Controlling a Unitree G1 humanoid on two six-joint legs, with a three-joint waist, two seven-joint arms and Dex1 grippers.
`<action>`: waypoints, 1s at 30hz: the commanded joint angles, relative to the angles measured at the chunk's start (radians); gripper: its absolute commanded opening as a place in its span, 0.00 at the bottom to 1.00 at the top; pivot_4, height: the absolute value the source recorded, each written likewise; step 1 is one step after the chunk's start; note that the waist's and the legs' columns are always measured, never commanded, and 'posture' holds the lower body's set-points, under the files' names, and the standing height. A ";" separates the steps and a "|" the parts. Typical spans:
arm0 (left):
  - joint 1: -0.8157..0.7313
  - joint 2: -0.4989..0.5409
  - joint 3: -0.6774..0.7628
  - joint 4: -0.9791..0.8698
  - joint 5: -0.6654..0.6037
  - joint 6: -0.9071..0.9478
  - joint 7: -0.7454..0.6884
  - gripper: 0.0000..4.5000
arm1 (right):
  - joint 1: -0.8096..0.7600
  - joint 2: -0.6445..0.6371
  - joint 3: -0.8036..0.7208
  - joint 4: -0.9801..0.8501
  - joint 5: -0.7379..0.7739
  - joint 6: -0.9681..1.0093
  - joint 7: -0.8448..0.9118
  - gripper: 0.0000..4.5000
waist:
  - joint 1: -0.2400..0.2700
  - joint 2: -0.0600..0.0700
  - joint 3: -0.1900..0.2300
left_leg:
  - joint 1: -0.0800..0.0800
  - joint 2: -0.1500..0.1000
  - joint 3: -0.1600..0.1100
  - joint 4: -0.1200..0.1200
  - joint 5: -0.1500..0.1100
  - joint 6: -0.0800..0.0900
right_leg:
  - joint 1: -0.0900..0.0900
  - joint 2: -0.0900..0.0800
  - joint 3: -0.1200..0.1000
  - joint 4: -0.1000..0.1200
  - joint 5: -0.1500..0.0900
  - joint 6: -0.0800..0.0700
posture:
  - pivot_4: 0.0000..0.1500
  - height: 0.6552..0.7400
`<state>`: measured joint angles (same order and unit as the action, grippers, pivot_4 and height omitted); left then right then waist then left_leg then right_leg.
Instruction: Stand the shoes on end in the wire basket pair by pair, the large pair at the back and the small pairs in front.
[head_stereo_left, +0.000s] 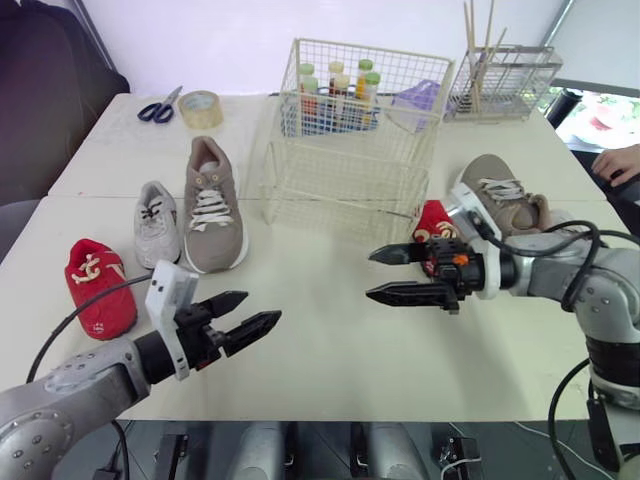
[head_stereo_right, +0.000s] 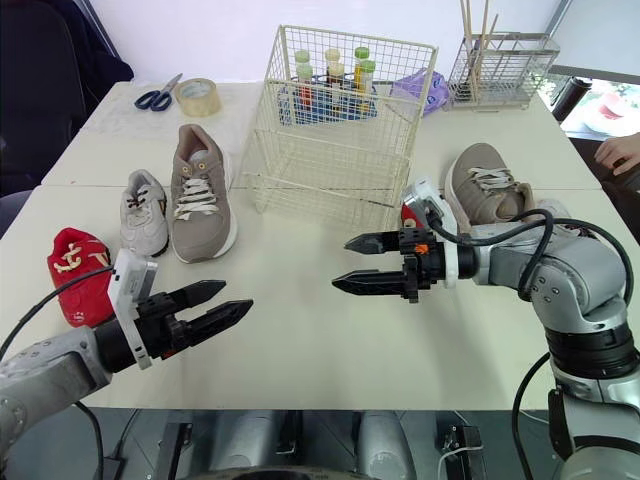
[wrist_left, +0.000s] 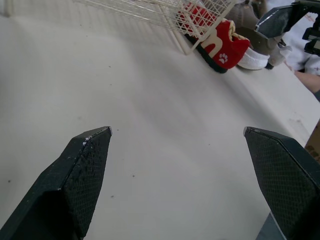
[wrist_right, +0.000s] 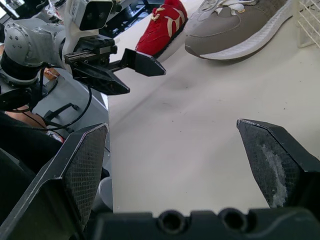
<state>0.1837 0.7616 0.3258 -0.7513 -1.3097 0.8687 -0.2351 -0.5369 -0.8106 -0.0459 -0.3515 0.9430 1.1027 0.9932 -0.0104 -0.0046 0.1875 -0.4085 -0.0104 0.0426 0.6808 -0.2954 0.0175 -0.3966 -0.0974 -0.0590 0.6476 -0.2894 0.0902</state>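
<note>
The white wire basket (head_stereo_left: 350, 140) stands empty at the table's middle back. Left of it lie a large taupe shoe (head_stereo_left: 212, 205), a small grey shoe (head_stereo_left: 157, 222) and a small red shoe (head_stereo_left: 98, 285). At the basket's right front corner lies another red shoe (head_stereo_left: 432, 222), with the second taupe shoe (head_stereo_left: 500, 200) behind my right arm. My left gripper (head_stereo_left: 262, 308) hovers open over bare table near the front, right of the red shoe. My right gripper (head_stereo_left: 369, 275) is open too, pointing left, just in front of the right-hand red shoe (wrist_left: 220, 42). Neither holds anything.
Scissors (head_stereo_left: 158, 106) and a tape roll (head_stereo_left: 201, 109) lie at the back left. Behind the basket are bottles in a blue tray (head_stereo_left: 335, 95) and a purple item (head_stereo_left: 420, 98). A wire rack with sticks (head_stereo_left: 500, 80) stands back right. A person's hand (head_stereo_left: 620, 160) rests at the right edge.
</note>
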 joint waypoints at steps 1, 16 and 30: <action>0.011 -0.004 -0.013 -0.009 0.043 -0.033 -0.038 0.97 | -0.005 -0.021 -0.001 -0.023 -0.015 -0.033 0.017 1.00 | 0.001 0.000 0.000 | 0.000 0.000 0.000 0.000 0.000 0.000 | 0.000 0.000 0.000 0.000 0.000 0.000 | 1.00 1.00; 0.011 0.002 -0.009 0.049 0.130 -0.052 -0.138 0.97 | 0.019 -0.021 0.041 0.011 -0.098 -0.126 0.068 1.00 | 0.000 0.000 0.000 | 0.000 0.000 0.000 0.000 0.000 0.000 | 0.000 0.000 0.000 0.000 0.000 0.000 | 1.00 1.00; -0.174 0.216 0.054 0.153 0.268 -0.066 -0.377 0.97 | -0.400 -0.080 0.123 0.088 -0.245 -0.152 0.041 1.00 | 0.002 0.002 0.001 | -0.001 0.000 -0.001 -0.002 -0.001 0.002 | -0.004 0.000 0.000 0.002 0.000 -0.003 | 1.00 1.00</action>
<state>0.0551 0.9341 0.3320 -0.5899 -1.0123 0.7897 -0.5625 -0.9158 -0.8786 0.0214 -0.2880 0.7771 0.9950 1.0250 -0.0083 -0.0028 0.1887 -0.4098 -0.0103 0.0406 0.6792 -0.2969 0.0195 -0.4026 -0.0972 -0.0601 0.6491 -0.2905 0.0853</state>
